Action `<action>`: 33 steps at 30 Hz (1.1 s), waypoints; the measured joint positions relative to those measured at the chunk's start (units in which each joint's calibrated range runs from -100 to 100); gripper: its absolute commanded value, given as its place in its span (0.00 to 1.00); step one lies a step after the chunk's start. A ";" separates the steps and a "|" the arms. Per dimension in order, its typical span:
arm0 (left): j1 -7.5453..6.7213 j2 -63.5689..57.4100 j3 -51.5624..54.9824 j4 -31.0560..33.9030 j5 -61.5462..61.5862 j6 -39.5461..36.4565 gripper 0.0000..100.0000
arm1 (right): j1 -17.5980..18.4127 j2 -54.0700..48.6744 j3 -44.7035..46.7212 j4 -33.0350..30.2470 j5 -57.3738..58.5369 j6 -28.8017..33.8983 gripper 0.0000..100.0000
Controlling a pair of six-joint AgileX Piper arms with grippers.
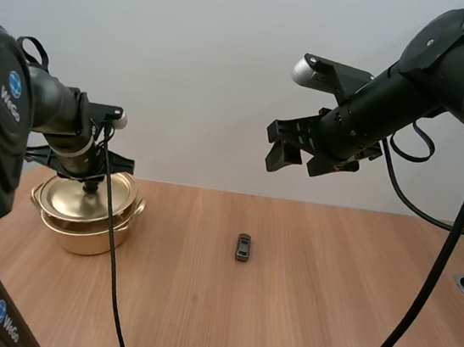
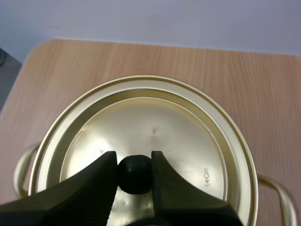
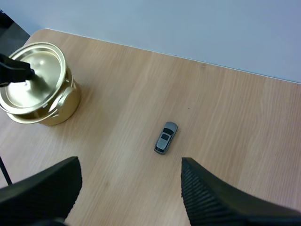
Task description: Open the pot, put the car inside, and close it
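the main risk sits at the small round black knob (image 2: 134, 173) of the shiny gold metal lid (image 2: 155, 127). the left tool (image 2: 134, 175) has it only between its tips, so on a lift the lid may swing, slip free and clatter back onto the gold two-handled metal pot (image 1: 91, 236). it could also knock the pot toward the nearby left edge of the light wooden surface (image 1: 298, 319). in the high view the lid looks a little askew on the rim, though i cannot tell whether it is clear of it; a catch there would drag the pot along.

the second risk is the small grey toy car (image 3: 165, 137). it lies alone on the bare surface, well apart from the pot. it is low and on wheels, so a finger landing off-centre would likely roll or push it away rather than grasp it.

the left tool is clenched on the knob, its black fingers (image 2: 94, 188) pressed against either side of it and touching nothing else that i can see. the right tool (image 1: 296, 155) hangs high above the surface, roughly over the car. it is spread wide, ribbed inner faces well apart, holding nothing and touching nothing.
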 measured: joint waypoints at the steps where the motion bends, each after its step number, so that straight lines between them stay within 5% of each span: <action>1: 0.00 -0.69 -1.24 0.00 1.34 0.00 0.00 | 0.00 0.00 0.00 -0.22 0.00 0.00 1.00; 17: 0.00 -28.37 -29.21 -6.27 37.37 4.50 0.00 | 0.08 10.27 0.00 2.33 -0.16 -6.51 1.00; 26: 0.00 -45.42 -29.79 -10.18 58.47 6.71 0.00 | 0.08 26.07 0.00 3.47 -0.16 -9.45 1.00; 33: 0.00 -57.05 -29.79 -10.52 59.72 6.71 0.00 | 0.08 35.46 0.00 6.18 -0.60 -13.16 1.00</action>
